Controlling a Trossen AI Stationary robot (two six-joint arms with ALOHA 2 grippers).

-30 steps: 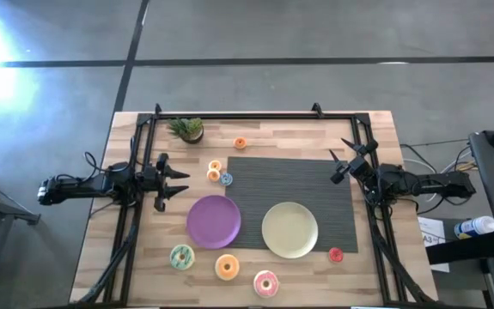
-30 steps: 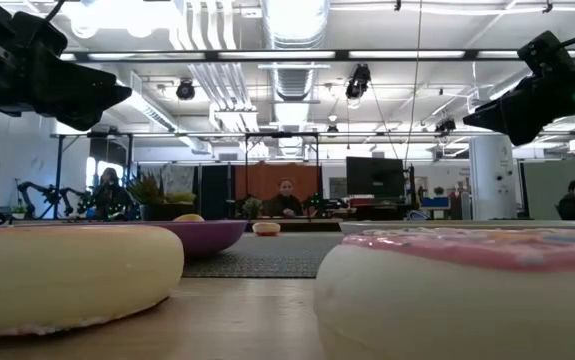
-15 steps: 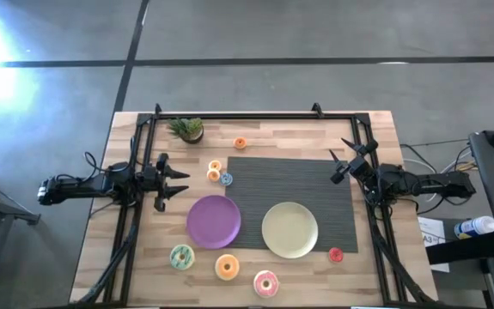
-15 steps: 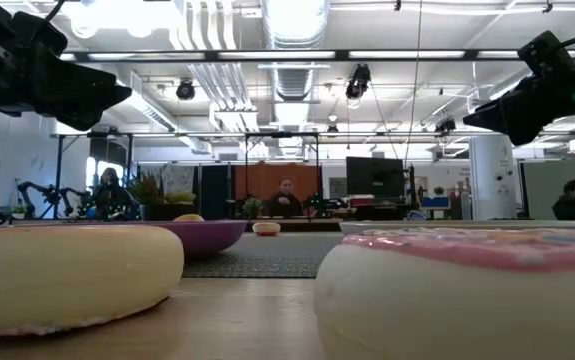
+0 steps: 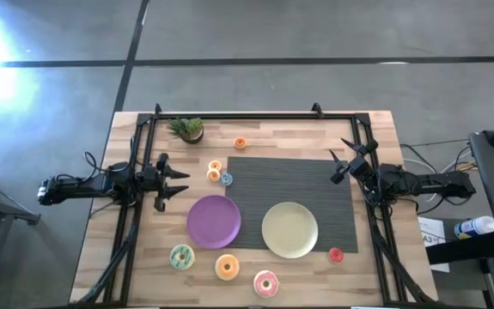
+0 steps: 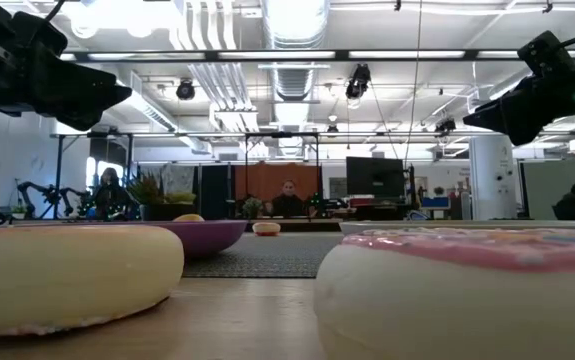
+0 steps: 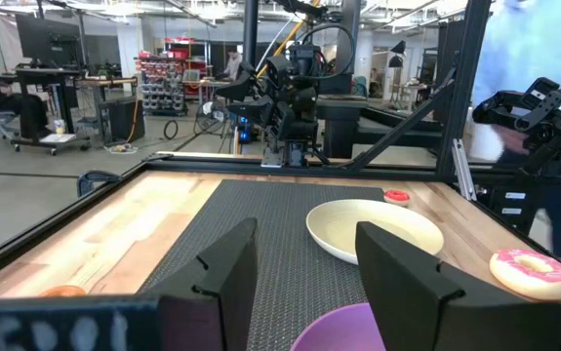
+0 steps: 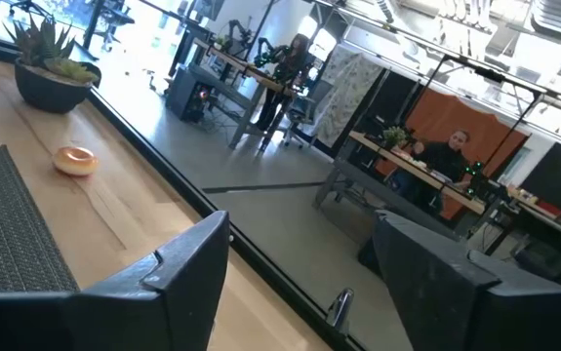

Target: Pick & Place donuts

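Three larger donuts lie flat along the near edge: green (image 5: 181,256), orange (image 5: 227,267) and pink (image 5: 265,283). A small red donut (image 5: 336,254) lies near right. Small cream (image 5: 215,166) and blue (image 5: 226,178) donuts lie left of the mat, and a small orange one (image 5: 240,143) lies farther back. My left gripper (image 5: 180,184) hovers open at the table's left, above the wood. My right gripper (image 5: 338,164) hovers open at the mat's far right corner. Both are empty.
A yellow plate (image 5: 289,229) sits on a dark ribbed mat (image 5: 298,184), and a purple plate sits mostly on the wood just left of it. A small potted plant (image 5: 186,129) stands at the far left. A black frame (image 5: 255,115) rims the table. People sit in the room beyond.
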